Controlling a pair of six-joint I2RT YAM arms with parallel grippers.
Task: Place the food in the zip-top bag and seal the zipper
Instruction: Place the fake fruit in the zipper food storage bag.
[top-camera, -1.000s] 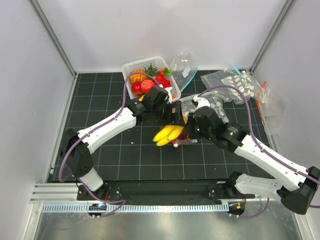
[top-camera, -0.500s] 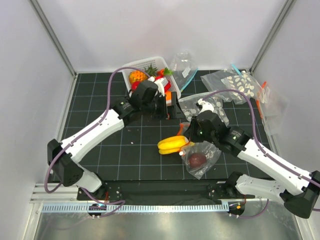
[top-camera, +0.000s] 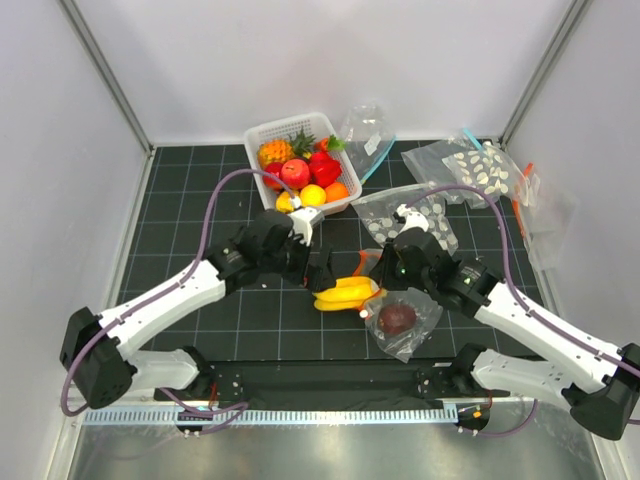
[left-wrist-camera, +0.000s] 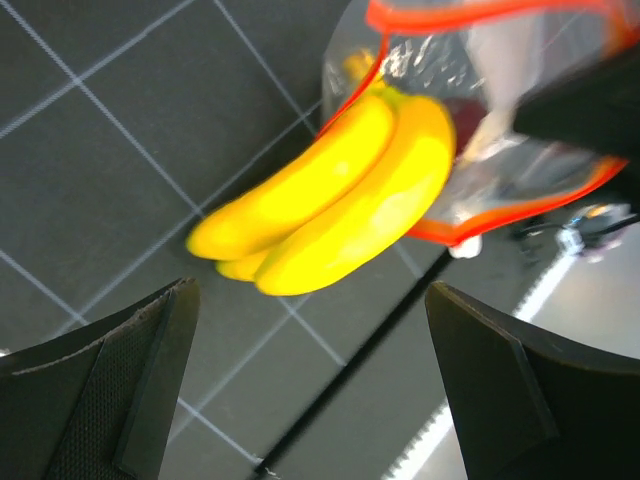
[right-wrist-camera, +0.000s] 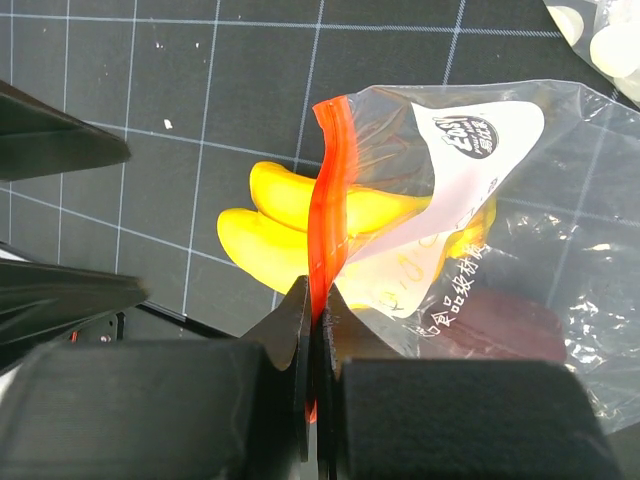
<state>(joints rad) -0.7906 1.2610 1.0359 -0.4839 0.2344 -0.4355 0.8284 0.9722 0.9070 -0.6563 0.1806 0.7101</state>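
Mid-pack: the glossy yellow banana bunch (left-wrist-camera: 330, 200) lies apparently half inside the clear crinkly zip-top bag (right-wrist-camera: 560, 250), which holds a dark maroon round fruit (top-camera: 397, 318). The right gripper (right-wrist-camera: 318, 300) pinches the orange-red zipper strip (right-wrist-camera: 328, 180); the left gripper (left-wrist-camera: 310, 340) hangs wide open, empty. Next, probably: nudging the bananas fully in. Black gridded mat (top-camera: 190, 190), white walls (top-camera: 300, 60).

Banana bunch (top-camera: 345, 293) at bag (top-camera: 407, 344) mouth

1. My work surface is a black gridded mat (top-camera: 200, 200).
2. At its back: white basket (top-camera: 285, 121), two disc-dotted bags (top-camera: 470, 165), a blue-strip bag (top-camera: 368, 135).
3. Nearer me: zip-top bag (top-camera: 425, 305), banana bunch (top-camera: 345, 293).
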